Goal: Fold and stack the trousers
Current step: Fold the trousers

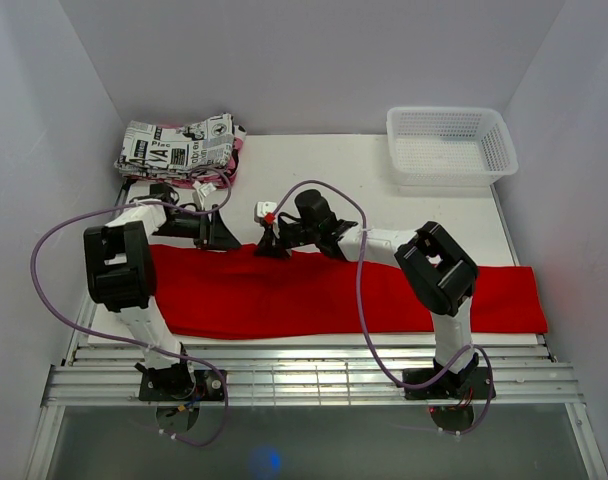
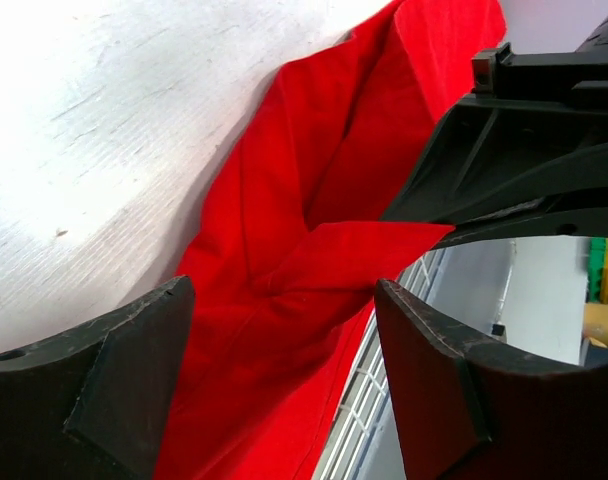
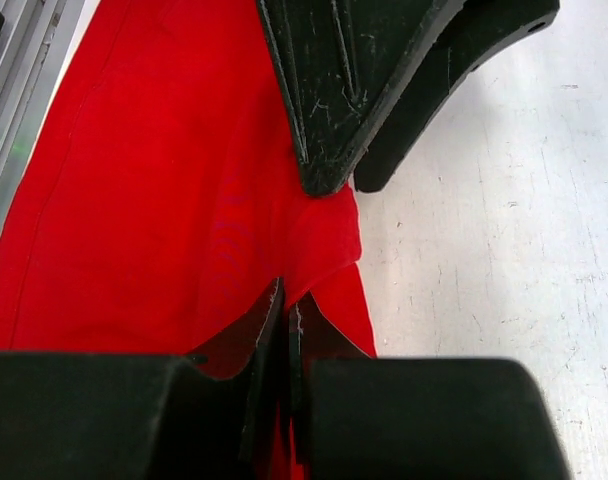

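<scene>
Red trousers (image 1: 314, 295): full-length on desk (image 1: 384, 200), unfolded, unstacked; left tool (image 2: 284, 292) spread above far edge, right tool (image 3: 287, 296) pinching it alongside.

Top cam looks down; wrist cams close, sharing trousers (image 1: 314, 295) edge.

Bright, even light; table (image 2: 94, 110) glares — soft shadows.

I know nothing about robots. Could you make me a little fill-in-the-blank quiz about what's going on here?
The trousers spread across the table are ___ in colour. The left gripper has its jaws ___, with nothing clamped. The right gripper is shut on a fold of the ___.
Missing words: red; open; trousers.
</scene>
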You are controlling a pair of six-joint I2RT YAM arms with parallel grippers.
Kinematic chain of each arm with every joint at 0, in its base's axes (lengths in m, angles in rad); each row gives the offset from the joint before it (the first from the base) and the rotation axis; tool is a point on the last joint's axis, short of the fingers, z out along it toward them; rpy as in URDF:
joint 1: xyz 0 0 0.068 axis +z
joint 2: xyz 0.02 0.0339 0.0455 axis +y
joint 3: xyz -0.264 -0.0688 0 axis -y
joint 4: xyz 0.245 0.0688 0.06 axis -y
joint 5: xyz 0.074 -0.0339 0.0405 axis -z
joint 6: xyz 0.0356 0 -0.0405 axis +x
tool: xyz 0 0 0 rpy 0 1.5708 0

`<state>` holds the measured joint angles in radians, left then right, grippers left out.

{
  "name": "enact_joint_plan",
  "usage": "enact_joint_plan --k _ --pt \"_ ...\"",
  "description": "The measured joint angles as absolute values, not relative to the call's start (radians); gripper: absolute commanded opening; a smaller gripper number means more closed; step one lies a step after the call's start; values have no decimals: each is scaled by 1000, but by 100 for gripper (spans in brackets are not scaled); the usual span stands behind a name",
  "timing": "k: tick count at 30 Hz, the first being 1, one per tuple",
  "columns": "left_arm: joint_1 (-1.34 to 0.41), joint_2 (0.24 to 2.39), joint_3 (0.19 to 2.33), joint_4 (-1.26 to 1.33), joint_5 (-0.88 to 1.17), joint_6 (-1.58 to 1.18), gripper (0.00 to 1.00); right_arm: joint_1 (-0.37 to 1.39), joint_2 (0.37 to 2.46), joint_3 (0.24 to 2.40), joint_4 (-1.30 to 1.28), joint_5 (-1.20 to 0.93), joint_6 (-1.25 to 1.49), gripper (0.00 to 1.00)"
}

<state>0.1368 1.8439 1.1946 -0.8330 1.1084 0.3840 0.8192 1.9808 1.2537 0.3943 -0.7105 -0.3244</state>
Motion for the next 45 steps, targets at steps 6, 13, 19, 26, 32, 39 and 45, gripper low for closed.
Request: enact_joint_plan --k 6,13,19,26,32,39,45 --pt "115 1868 1195 -831 1174 374 65 820 1978 1247 394 -710 -364 12" --pt "111 1914 1222 -835 1254 352 0 820 1977 1247 363 -699 -397 61" --pt "113 1915 1243 -796 1233 337 0 797 1915 1238 187 -648 -434 75" --pt "106 1836 1210 -586 1035 260 0 693 1778 1234 -160 -598 -498 35" --pt "77 1828 1208 -423 834 239 0 641 1804 1190 -445 -535 -597 21" --pt "21 2001 1382 -371 640 264 38 627 1921 1232 -585 -545 -636 20" --pt "42 2022 1506 -405 506 287 60 604 1978 1314 -667 -561 -611 22"
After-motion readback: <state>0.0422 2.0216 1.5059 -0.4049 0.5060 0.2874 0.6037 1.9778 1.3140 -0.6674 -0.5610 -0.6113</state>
